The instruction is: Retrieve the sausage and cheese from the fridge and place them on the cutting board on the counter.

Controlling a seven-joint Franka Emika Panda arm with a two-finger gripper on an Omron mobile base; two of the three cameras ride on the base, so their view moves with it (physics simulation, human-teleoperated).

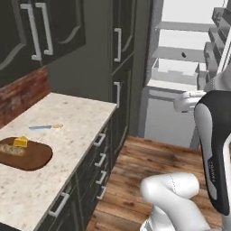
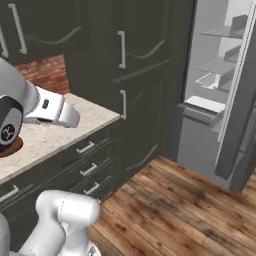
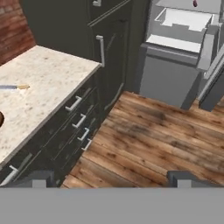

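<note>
Two foods, cheese (image 1: 20,142) and bread, on cutting board (image 1: 34,158) at bench's (image 1: 67,131) nine o'clock; sausage (image 1: 183,55) waiting in fridge (image 1: 180,67); tool (image 3: 111,177) open, empty.

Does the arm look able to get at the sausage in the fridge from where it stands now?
Probably not yet. The fridge stands open and nothing blocks the way, but the sausage lies well back on a shelf across open floor from the open end effector; the base likely has to drive closer.

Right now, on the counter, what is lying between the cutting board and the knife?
Nothing: in the left base view, bare speckled counter separates the cutting board, which carries the cheese, from the knife behind it.
</note>
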